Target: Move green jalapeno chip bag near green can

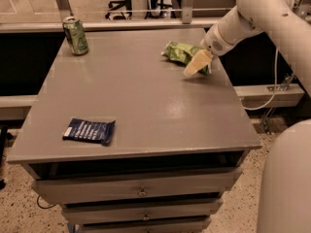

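Note:
The green jalapeno chip bag (178, 52) lies crumpled on the far right part of the grey table (146, 106). My gripper (197, 65) is low over the table at the bag's right end, partly covering it. I cannot tell whether it holds the bag. The green can (76, 36) stands upright at the far left corner of the table, well away from the bag.
A flat dark blue packet (90, 130) lies near the table's front left edge. Drawers (141, 192) sit under the tabletop. A rail and posts (187, 4) run behind the table. A cable (272, 89) hangs at the right.

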Controlling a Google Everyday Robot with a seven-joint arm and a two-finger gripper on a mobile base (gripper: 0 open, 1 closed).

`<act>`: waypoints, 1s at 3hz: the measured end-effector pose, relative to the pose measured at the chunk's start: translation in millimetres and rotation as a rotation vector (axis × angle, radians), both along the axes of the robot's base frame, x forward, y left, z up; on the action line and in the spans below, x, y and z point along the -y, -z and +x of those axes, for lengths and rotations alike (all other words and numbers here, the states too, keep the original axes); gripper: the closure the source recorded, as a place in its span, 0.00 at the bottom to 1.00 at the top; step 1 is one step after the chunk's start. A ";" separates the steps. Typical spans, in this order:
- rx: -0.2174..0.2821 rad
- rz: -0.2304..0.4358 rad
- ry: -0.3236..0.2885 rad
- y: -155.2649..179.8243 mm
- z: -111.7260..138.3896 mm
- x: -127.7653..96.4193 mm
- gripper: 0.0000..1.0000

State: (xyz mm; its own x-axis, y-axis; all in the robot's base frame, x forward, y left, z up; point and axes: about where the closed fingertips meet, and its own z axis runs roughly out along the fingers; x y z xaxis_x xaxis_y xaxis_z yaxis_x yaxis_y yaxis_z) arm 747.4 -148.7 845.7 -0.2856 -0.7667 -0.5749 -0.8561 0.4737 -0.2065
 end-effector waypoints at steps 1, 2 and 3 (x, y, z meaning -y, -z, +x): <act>0.001 0.000 -0.003 1.6 2.0 -2.0 0.41; 0.030 -0.002 -0.014 -10.6 4.0 -6.5 0.64; 0.076 -0.001 -0.037 -30.3 1.9 -15.0 0.88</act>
State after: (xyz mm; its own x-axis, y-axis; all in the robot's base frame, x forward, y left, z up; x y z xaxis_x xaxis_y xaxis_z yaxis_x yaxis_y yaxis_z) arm 749.3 -133.8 876.0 -0.2126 -0.7766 -0.5930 -0.8550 0.4416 -0.2718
